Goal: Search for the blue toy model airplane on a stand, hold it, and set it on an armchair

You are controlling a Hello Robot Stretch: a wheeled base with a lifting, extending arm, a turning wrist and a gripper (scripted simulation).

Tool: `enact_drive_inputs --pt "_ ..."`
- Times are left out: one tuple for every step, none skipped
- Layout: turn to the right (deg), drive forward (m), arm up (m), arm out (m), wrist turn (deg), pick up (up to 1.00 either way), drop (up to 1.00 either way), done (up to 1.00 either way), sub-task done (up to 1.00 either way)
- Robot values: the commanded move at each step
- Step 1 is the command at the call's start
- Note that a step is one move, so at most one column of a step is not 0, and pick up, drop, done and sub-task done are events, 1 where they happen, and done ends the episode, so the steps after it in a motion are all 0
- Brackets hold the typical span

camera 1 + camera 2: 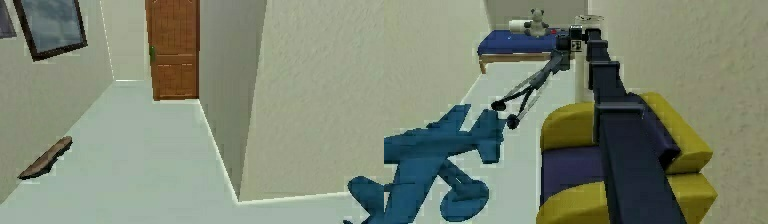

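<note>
A framed picture [50, 25] hangs on the corridor's left wall, a brown board [45, 158] lies on the pale floor [150, 150], and a wooden door [173, 50] stands at the far end. On the arm's side, the blue airplane [444, 160] is at the left, near the gripper [506, 112]. I cannot tell whether it holds anything. A yellow armchair [569, 125] stands to the right.
</note>
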Motion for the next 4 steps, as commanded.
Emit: enact_drive_inputs --pt "0.0 0.00 0.00 0.00 45.0 0.00 0.00 0.00 0.00" --pt "0.0 0.00 0.00 0.00 45.0 0.00 0.00 0.00 0.00" --pt "0.0 0.00 0.00 0.00 45.0 0.00 0.00 0.00 0.00" --pt "0.0 0.00 0.00 0.00 9.0 0.00 0.00 0.00 0.00"
